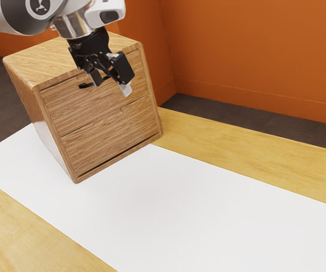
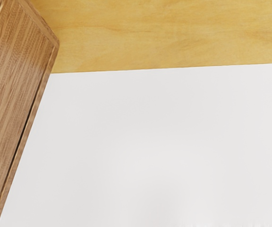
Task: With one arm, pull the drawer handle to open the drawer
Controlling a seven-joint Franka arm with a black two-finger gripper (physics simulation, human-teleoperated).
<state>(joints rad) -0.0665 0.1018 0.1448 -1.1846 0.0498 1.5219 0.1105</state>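
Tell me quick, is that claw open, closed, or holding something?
Claw: cannot be told; it is at the front of the top drawer.

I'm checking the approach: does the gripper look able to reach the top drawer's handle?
Probably yes: the gripper hangs in front of the top drawer, close beside the handle, with nothing between them.

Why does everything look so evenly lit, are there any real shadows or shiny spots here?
Exterior view: soft, even light; the wooden cabinet casts only a thin dark line along its base onto the white mat, plus a faint grey smudge mid-mat; no glare. Wrist view: the mat is flat white, and the cabinet front shows no shine.
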